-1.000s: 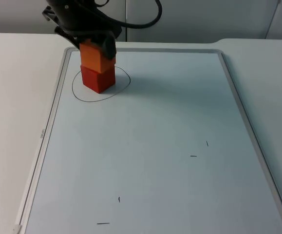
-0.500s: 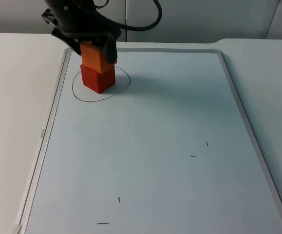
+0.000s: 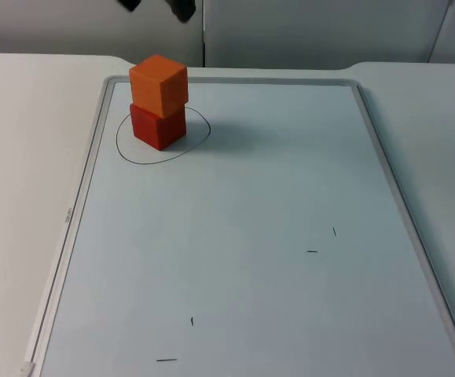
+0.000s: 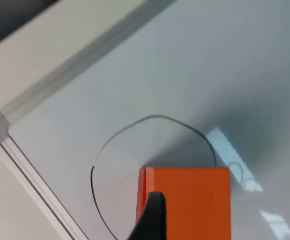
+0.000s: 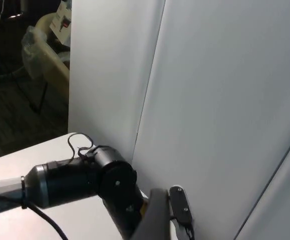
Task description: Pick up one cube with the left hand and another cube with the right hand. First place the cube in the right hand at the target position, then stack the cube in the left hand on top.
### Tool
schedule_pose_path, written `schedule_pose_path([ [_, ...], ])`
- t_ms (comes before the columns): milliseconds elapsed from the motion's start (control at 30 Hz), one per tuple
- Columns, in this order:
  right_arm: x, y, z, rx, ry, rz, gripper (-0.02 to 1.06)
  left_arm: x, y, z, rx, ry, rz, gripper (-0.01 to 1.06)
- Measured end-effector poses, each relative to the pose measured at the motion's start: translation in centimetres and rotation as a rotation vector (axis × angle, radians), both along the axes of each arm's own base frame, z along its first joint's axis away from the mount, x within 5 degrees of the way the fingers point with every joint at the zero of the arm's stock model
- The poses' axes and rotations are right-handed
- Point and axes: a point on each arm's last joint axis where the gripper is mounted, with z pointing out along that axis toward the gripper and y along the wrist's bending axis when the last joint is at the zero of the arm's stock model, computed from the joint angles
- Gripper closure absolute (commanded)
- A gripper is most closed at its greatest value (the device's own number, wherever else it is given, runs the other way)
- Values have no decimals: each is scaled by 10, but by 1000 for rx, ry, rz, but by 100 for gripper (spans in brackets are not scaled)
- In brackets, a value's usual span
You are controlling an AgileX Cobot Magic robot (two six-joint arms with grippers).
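Observation:
An orange cube [image 3: 159,85] stands on a red cube [image 3: 158,128] inside the pen-drawn circle [image 3: 125,153] at the board's far left. My left gripper [image 3: 156,5] hangs open high above the stack, its two black tips apart and touching nothing. In the left wrist view the orange cube [image 4: 190,200] lies just below one fingertip [image 4: 152,215], with the circle [image 4: 155,117] around it. My right arm waits off the table; one of its fingertips [image 5: 155,215] points at the partition wall, and the left arm [image 5: 79,180] is seen from there.
The whiteboard's grey frame [image 3: 376,157] bounds the work area. A few short pen marks [image 3: 312,251] lie on the board nearer the front. White table top [image 3: 23,157] lies to both sides of the board.
The left gripper has let go of the orange cube and risen away toward the picture's upper edge. The orange cube stays on the red one.

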Motion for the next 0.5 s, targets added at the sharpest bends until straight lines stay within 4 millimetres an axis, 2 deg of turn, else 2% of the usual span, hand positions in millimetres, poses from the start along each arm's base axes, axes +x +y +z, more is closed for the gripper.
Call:
schedule_pose_path([
  [33,0,0,0,0,0,0,31,0,0,0,0,0,0,29],
  [133,0,0,0,0,0,0,31,-13,4,45,-30,-80,17,29],
  [167,0,0,0,0,0,0,31,-13,4,45,-30,-80,17,29],
  [233,0,0,0,0,0,0,31,-28,8,80,-51,-148,22,29],
  [267,0,0,0,0,0,0,31,-42,13,110,-72,-206,26,29],
  [300,0,0,0,0,0,0,31,-42,13,110,-72,-206,26,29],
  [400,0,0,0,-1,2,0,31,-75,22,164,-111,-320,30,29],
  [433,0,0,0,-1,2,0,31,-75,22,164,-111,-320,30,29],
  [500,-2,-1,-1,-7,10,0,31,-104,31,202,-138,-404,31,29],
])
